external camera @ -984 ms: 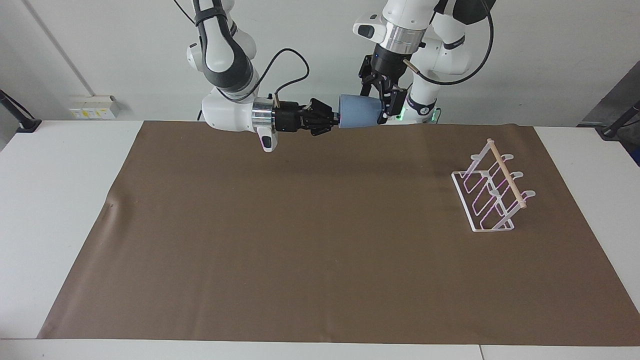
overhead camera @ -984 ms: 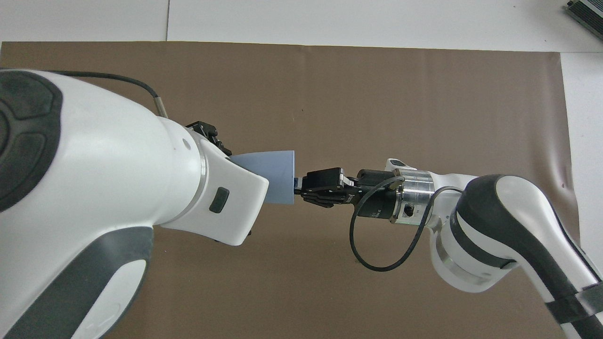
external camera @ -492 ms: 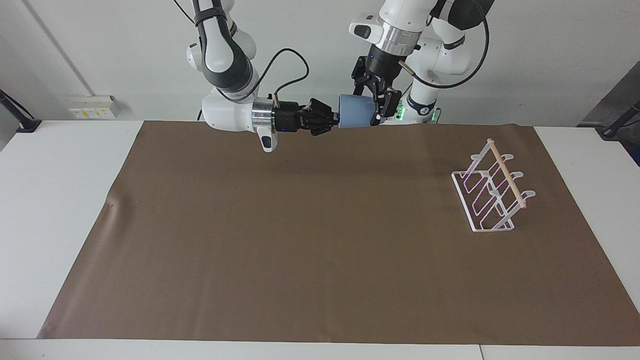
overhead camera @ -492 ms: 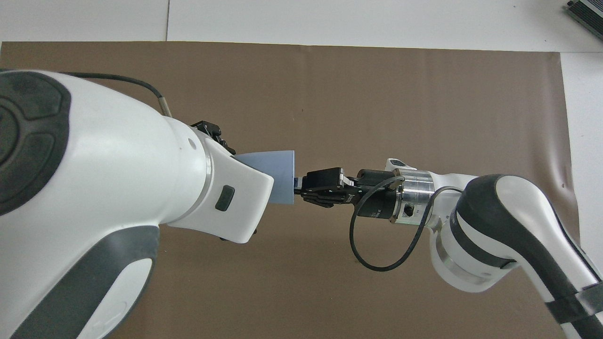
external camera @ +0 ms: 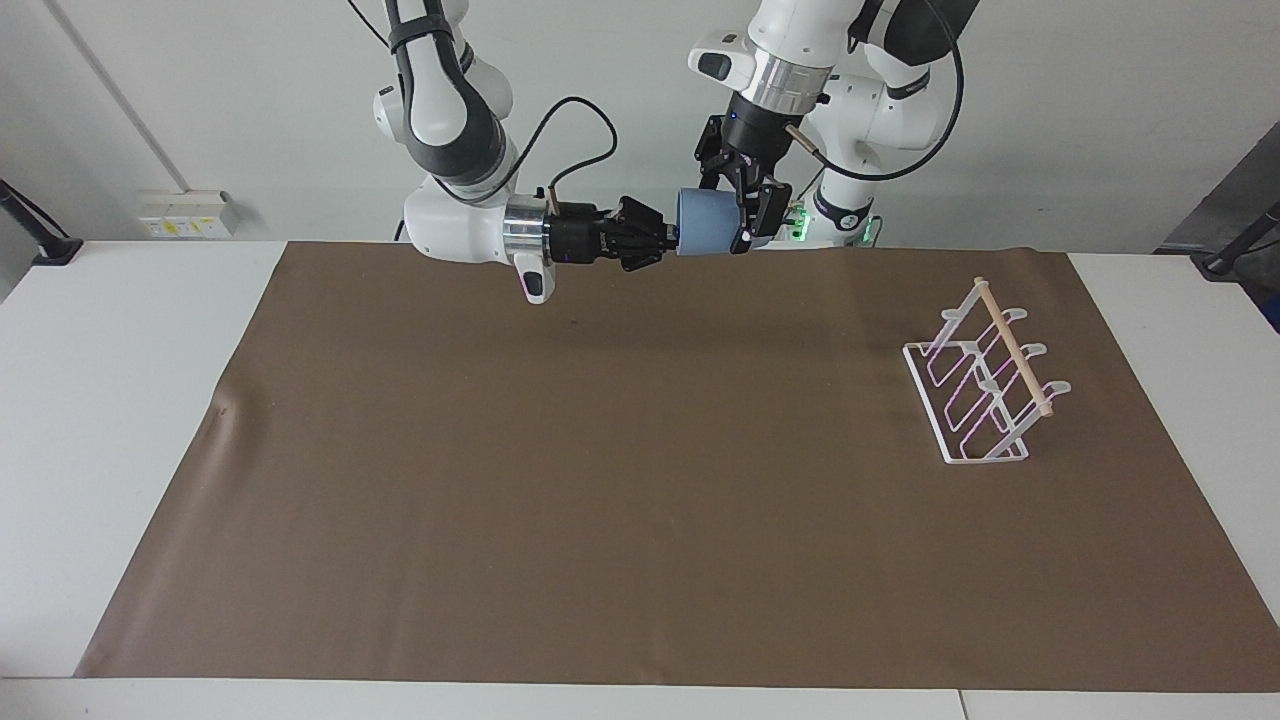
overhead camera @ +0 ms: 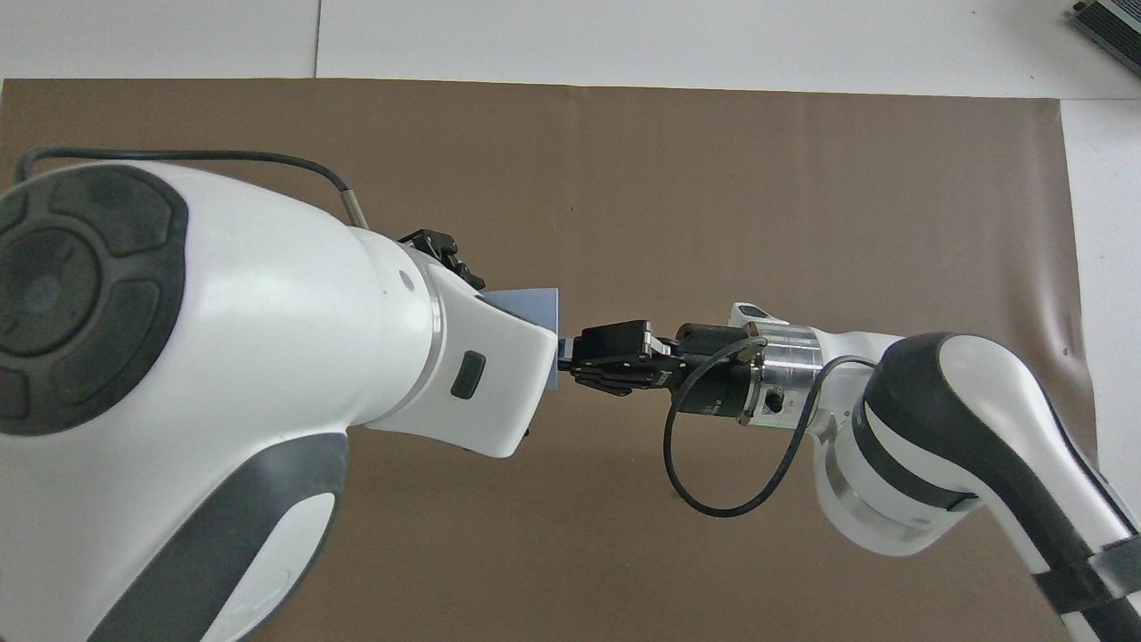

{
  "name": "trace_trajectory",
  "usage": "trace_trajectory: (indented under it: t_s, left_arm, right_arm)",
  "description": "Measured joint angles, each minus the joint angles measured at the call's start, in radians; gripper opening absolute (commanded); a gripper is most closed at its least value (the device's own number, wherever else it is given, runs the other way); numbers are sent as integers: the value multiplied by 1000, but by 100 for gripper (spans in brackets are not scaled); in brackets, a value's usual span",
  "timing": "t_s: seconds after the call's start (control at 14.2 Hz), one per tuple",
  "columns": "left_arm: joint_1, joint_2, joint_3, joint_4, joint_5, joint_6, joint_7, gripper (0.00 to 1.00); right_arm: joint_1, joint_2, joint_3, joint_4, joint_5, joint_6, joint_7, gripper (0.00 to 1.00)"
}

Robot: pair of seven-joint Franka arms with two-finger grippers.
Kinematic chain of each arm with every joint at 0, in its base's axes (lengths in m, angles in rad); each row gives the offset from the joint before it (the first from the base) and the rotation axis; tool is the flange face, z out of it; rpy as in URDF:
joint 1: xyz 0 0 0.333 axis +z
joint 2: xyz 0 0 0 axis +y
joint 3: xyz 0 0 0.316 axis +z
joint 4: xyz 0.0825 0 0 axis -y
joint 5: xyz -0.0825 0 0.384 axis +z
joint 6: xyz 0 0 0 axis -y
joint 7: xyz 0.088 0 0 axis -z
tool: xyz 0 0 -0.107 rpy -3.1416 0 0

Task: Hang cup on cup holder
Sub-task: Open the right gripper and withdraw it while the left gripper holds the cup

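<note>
The light-blue cup (external camera: 708, 222) lies on its side in the air over the middle of the mat. My right gripper (external camera: 670, 240) is shut on the cup's rim and holds it level. My left gripper (external camera: 745, 215) comes down from above and straddles the cup's narrow end, jaws spread, one finger (external camera: 746, 228) in front of it. In the overhead view the cup (overhead camera: 533, 308) shows only partly under the left arm, with the right gripper (overhead camera: 565, 362) at its rim. The white wire cup holder (external camera: 985, 378) with its wooden dowel stands on the mat toward the left arm's end.
A brown mat (external camera: 600, 480) covers most of the white table (external camera: 100, 400). The left arm's big white wrist (overhead camera: 267, 339) fills much of the overhead view and hides the cup holder there. A black cable (external camera: 575, 120) loops above the right wrist.
The left gripper has slid along the cup toward its rim and covers more of it. The cup and the right gripper have stayed in place.
</note>
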Motion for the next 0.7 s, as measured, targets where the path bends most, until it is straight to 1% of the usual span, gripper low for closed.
trace_trajectory:
  t_s: [0.35, 0.42, 0.49, 0.56, 0.63, 0.7]
  left_arm:
    - [-4, -6, -2, 0, 0, -2, 5, 0]
    - [-4, -6, -2, 0, 0, -2, 5, 0]
    - [-4, -6, -2, 0, 0, -6, 5, 0]
    - [-4, -6, -1, 0, -1, -15, 1, 0]
    - [-4, -6, -2, 0, -2, -18, 0, 0]
    - [-4, -6, -1, -2, -2, -21, -4, 0]
  right_arm:
    - [-7, 0, -4, -3, -3, -31, -27, 0]
    - [-8, 0, -4, -2, -4, -31, -27, 7]
    - [-9, 0, -4, 0, -15, -31, -27, 38]
    - [-14, 0, -5, 5, -33, -31, -28, 81]
    - [-17, -2, -6, 10, -52, -31, -26, 100]
    - [-20, -6, -8, 15, -60, -31, -22, 100]
